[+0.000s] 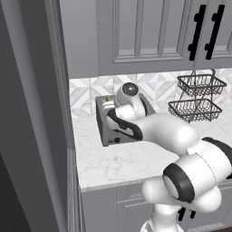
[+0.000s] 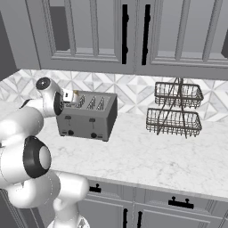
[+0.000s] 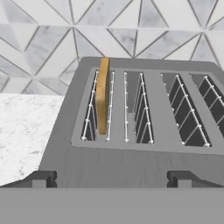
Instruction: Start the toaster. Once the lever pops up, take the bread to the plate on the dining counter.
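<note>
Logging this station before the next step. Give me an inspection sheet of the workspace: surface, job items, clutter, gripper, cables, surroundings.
Surface: white grey-veined marble counter, bare in front of the toaster.
Job's things: boxy grey metal four-slot toaster against the backsplash; thin golden-crusted bread slice standing upright in its leftmost slot, top edge above the rim; two dark knobs at the front.
Clutter: two-tier dark wire basket rack, apart from the toaster, to its right.
Gripper: over the toaster's left end, looking down at the slots; jaws cannot be judged.
Cables: nothing seen.
Surroundings: grey upper cabinets with black handles, triangle-patterned tile backsplash.
</note>
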Tool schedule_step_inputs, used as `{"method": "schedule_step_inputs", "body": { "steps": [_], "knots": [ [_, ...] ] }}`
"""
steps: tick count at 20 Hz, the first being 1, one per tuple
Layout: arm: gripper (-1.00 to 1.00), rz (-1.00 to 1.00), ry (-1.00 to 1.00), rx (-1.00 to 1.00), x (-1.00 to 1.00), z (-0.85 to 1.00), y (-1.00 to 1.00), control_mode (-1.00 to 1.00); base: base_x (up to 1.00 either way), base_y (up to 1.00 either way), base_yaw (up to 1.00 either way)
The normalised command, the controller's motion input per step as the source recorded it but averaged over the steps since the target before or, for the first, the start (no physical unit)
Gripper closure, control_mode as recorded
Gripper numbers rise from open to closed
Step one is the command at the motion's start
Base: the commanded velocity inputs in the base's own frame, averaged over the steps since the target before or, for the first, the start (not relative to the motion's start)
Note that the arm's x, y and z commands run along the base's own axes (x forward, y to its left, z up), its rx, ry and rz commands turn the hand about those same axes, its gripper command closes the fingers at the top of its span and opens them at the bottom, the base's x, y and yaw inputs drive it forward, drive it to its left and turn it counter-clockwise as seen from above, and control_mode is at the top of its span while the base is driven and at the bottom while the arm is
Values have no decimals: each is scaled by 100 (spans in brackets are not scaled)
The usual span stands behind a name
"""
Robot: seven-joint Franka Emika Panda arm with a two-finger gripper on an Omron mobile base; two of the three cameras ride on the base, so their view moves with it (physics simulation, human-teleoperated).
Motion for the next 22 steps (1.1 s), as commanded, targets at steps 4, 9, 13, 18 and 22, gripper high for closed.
{"method": "schedule_step_inputs", "body": {
  "steps": [4,9,13,18,22],
  "knots": [
    [-100,0,0,0,26,0,2,-100,0,0,0],
    [-100,0,0,0,27,0,7,-100,0,0,0],
    [-100,0,0,0,16,-1,9,-100,0,0,0],
    [-100,0,0,0,16,-13,7,-100,0,0,0],
    [-100,0,-1,0,25,-26,1,-100,0,0,0]
  ]
}}
